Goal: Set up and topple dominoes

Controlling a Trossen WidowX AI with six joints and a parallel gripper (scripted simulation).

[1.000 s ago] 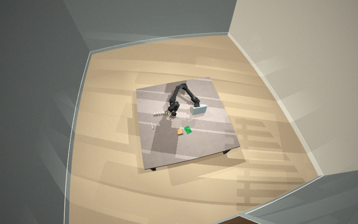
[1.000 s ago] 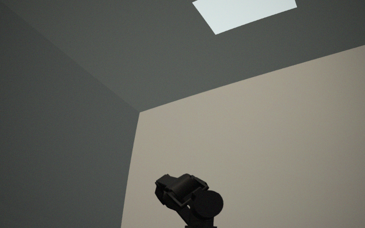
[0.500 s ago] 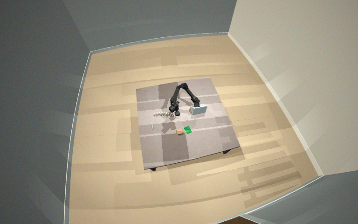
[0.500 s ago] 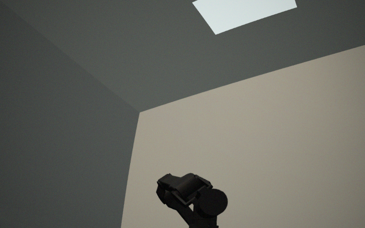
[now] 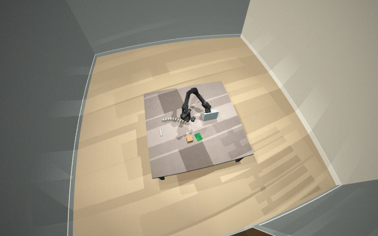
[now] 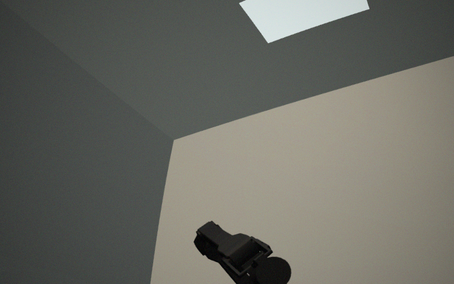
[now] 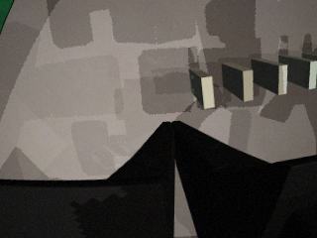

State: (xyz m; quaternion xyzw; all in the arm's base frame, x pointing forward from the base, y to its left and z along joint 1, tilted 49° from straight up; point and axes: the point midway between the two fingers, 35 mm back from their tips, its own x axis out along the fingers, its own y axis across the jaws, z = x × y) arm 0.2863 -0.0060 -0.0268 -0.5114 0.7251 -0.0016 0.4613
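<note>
A curved row of several cream dominoes [image 5: 174, 119] stands upright on the table, running leftward from beside the arm's gripper. In the wrist view the end domino [image 7: 208, 92] is upright, with a second domino [image 7: 248, 85], a third domino [image 7: 282, 79] and more behind it at the right. My gripper [image 7: 170, 130] is shut and empty. In the wrist view its tips show below and left of the end domino, with a gap in the picture between them. In the top view the fingertips are hard to make out at the row's right end. No loose domino can be made out.
An orange block [image 5: 189, 138] and a green patch [image 5: 198, 136] are in front of the gripper. A small white rod-like thing [image 5: 160, 132] lies at the left. A pale blue box-like thing [image 5: 210, 115] is at the arm's base. The exterior view shows only part of the arm [image 6: 234, 246], walls and ceiling.
</note>
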